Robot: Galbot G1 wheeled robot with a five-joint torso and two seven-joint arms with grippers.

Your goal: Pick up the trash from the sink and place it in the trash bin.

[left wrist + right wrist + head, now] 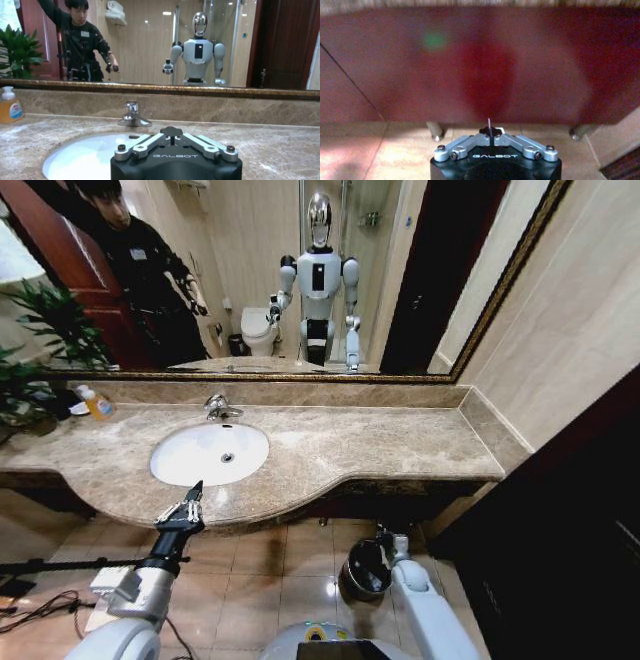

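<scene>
The left gripper (196,492) is hovering at the front rim of the sink (172,470), its fingers pressed together on nothing. The right gripper (385,537) is hanging below the sink counter, just above the trash bin (362,572), fingers closed. No trash is showing in the sink.

Location: bathroom.
Marble countertop (350,445) with oval sink (210,453), chrome faucet (220,408), wall mirror (300,270) reflecting a toilet (258,330).
</scene>
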